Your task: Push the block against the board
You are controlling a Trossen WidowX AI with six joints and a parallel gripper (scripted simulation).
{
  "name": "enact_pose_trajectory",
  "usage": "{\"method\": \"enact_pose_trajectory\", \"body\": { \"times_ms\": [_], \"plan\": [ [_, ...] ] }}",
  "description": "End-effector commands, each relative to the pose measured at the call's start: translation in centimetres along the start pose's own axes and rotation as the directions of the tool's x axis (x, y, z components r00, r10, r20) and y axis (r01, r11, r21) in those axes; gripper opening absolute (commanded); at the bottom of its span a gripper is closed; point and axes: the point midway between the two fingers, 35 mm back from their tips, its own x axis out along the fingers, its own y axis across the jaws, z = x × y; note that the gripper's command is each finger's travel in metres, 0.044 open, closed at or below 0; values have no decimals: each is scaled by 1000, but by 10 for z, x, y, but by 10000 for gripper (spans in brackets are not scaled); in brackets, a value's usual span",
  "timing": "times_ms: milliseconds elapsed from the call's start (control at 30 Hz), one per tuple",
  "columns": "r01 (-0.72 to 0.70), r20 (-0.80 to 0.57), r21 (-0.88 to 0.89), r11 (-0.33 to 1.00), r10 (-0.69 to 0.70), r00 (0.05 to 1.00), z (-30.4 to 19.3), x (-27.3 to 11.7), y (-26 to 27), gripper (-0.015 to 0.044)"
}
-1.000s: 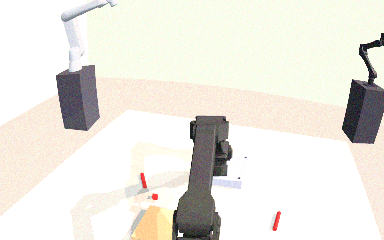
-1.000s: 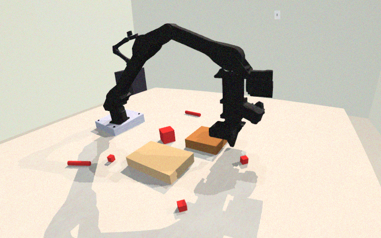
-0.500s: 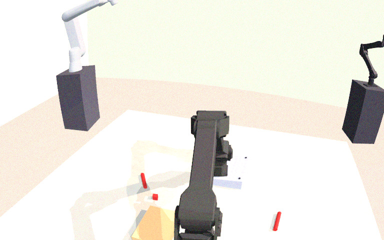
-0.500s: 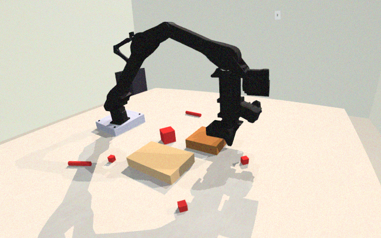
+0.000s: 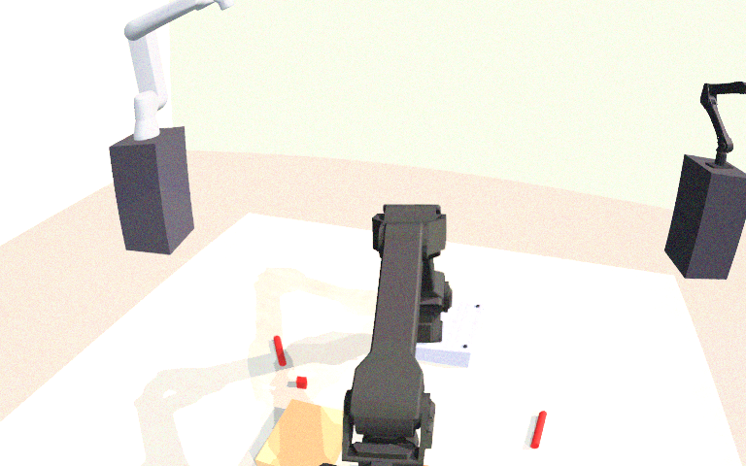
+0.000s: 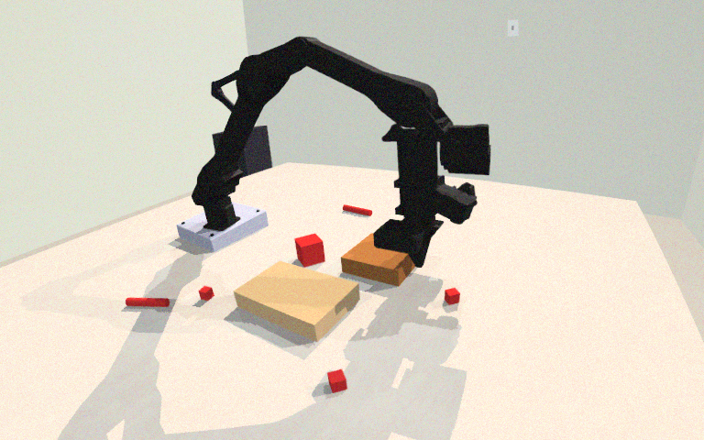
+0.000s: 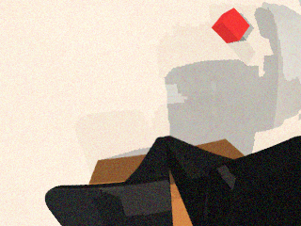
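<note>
The orange square block (image 6: 366, 260) (image 7: 113, 172) lies flat on the table. The larger tan board (image 6: 295, 291) (image 5: 308, 431) lies flat beside it, with a gap between the two in the exterior view. My gripper (image 6: 419, 263) (image 7: 164, 142) is shut with nothing between its fingers. It points down at the block's right end in the exterior view, its tip low and overlapping the block's corner. Whether it touches the block cannot be told. The arm hides the gripper and the block in the top view.
A larger red cube (image 6: 310, 250) stands behind the gap. Small red cubes (image 6: 205, 293) (image 6: 337, 381) (image 6: 452, 296) lie around the parts. Two red rods (image 6: 147, 302) (image 6: 357, 210) lie farther out. The arm's pale base (image 6: 241, 233) is at the back left.
</note>
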Motion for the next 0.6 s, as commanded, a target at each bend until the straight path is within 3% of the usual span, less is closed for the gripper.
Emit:
{"method": "enact_pose_trajectory", "body": {
  "times_ms": [0,567],
  "plan": [
    [5,-14,2,1000,-5,1000,-8,3,0,0],
    [5,-15,2,1000,-5,1000,-22,3,0,0]
  ]
}}
